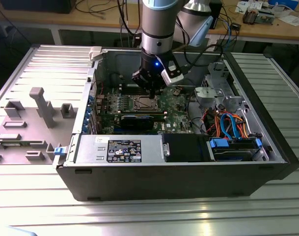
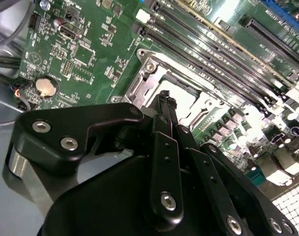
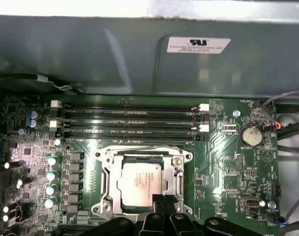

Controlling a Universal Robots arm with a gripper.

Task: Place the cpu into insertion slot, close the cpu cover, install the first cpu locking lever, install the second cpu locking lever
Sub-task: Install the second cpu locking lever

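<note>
Exterior view, left to right: grey fixture blocks (image 1: 41, 105), open computer case (image 1: 178, 177), coloured cables (image 1: 228, 123). The cpu (image 3: 142, 183) sits in the insertion slot (image 3: 107, 169), framed by the cpu cover (image 3: 177, 169). Arm vertical; gripper (image 3: 159, 199) clenched, empty, fingertips at the chip's edge.

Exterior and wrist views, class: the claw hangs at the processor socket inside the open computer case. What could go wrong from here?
1. The black claw sits at the edge of the silver square cpu; pressing down could scratch it or shift it.
2. The silver metal cpu cover frames the chip closely, so a sideways nudge might bend it.
3. The long black memory slots lie just beside the socket; a swing could strike them.
</note>
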